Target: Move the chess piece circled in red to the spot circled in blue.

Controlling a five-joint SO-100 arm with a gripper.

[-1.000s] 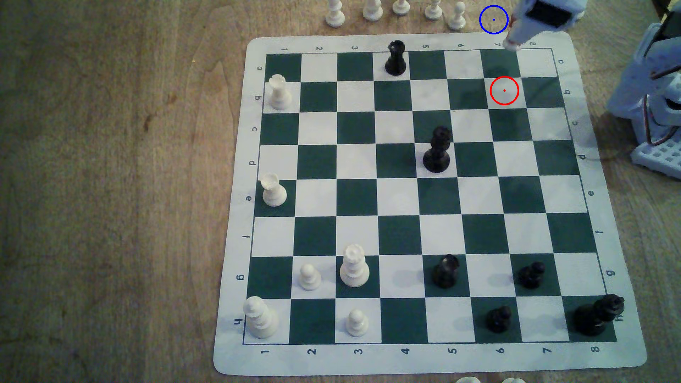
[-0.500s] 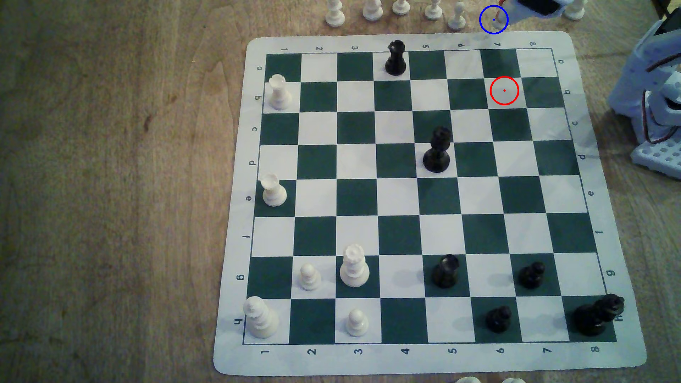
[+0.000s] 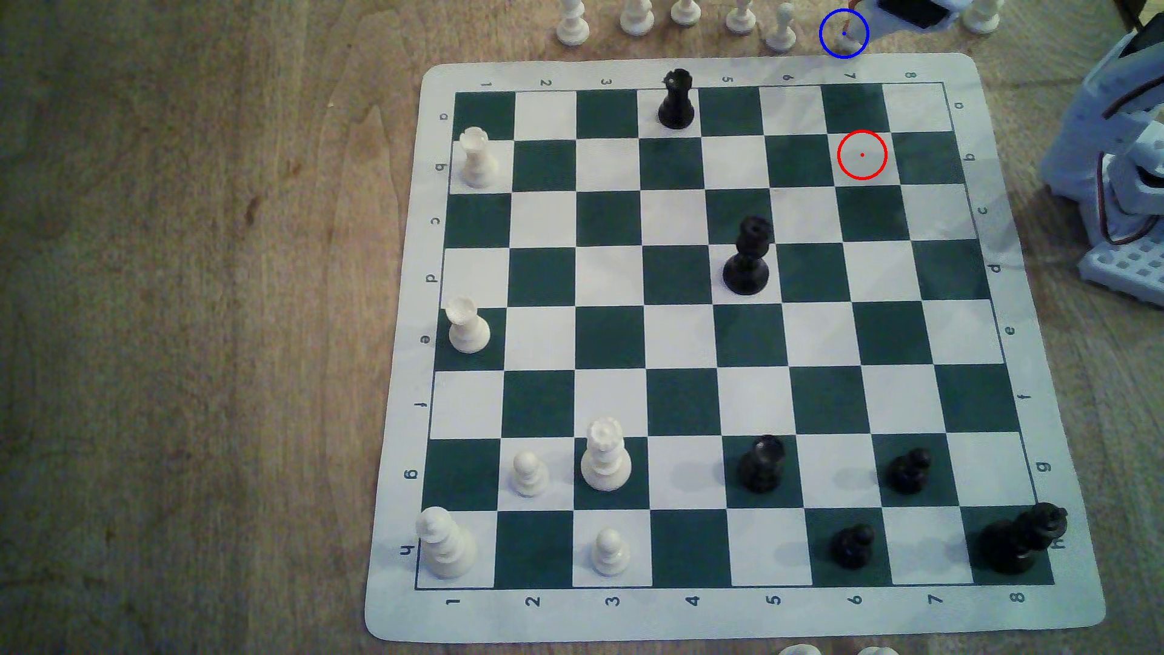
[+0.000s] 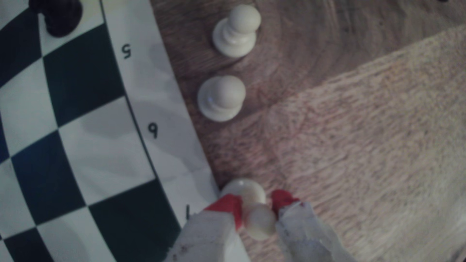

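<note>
Exterior view had the table (image 3: pixel 189 315) carrying the chessboard mat (image 3: pixel 712 620), and beyond its 12 o'clock edge the blue ring (image 3: pixel 821 41) enclosed the white pawn (image 3: pixel 851 43). Wrist view showed the pincer (image 4: pixel 257 211) clamped on that pawn (image 4: pixel 261 224) at its slim neck, red pads (image 4: pixel 228 205) either side; ball-headed, flare-based, it looked light, rigid and slippery, best held there
</note>
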